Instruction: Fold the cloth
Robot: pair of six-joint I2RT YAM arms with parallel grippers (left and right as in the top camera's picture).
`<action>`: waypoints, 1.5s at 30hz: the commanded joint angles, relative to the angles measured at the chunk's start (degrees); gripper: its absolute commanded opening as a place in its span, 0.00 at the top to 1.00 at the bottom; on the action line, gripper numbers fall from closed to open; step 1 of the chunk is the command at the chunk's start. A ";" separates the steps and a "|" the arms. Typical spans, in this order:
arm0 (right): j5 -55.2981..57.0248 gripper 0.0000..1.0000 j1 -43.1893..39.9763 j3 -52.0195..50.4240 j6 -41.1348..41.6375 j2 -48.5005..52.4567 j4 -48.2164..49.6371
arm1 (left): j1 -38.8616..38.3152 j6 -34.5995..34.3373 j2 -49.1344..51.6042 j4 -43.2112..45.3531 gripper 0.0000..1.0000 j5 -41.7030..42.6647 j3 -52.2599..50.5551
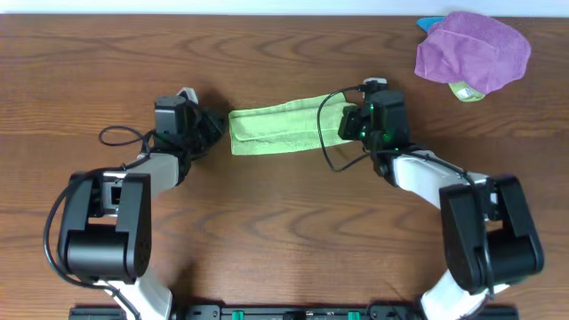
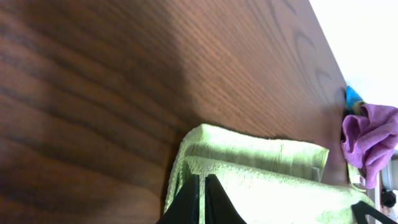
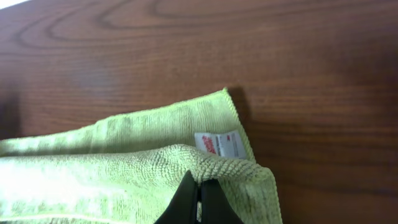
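The cloth (image 1: pixel 280 131) lies as a long doubled strip stretched between the two grippers, one short end at each. At the right gripper (image 3: pixel 198 190) the fingers are pressed together on the upper layer's corner, the white tag (image 3: pixel 219 144) showing just beyond the tips on the layer beneath. The left gripper (image 2: pixel 203 186) is likewise closed tight over the top layer at its own end, though the tips hide the bite itself. Holding both corners at once would let the arms carry that layer evenly, I'd guess, so the next fold lands square. Bare table (image 1: pixel 293 231) lies around the arms, and a purple cloth (image 1: pixel 473 51) sits well beyond the right gripper, out of it.
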 commanded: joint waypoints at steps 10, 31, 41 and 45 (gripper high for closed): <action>1.20 0.99 0.11 0.48 -0.26 4.61 4.68 | 0.02 -0.42 0.98 2.82 0.94 -1.36 0.20; 0.57 0.01 0.04 0.87 6.01 -7.04 1.49 | 0.61 -0.48 -5.92 -1.29 0.57 3.58 1.27; -3.52 0.01 -3.02 0.87 26.21 -20.72 -17.46 | -2.16 -8.20 -9.62 -5.22 0.13 8.37 1.27; -8.74 0.01 -5.22 0.85 26.56 -20.48 -20.87 | -5.27 -8.17 -9.38 -5.31 0.42 4.81 1.27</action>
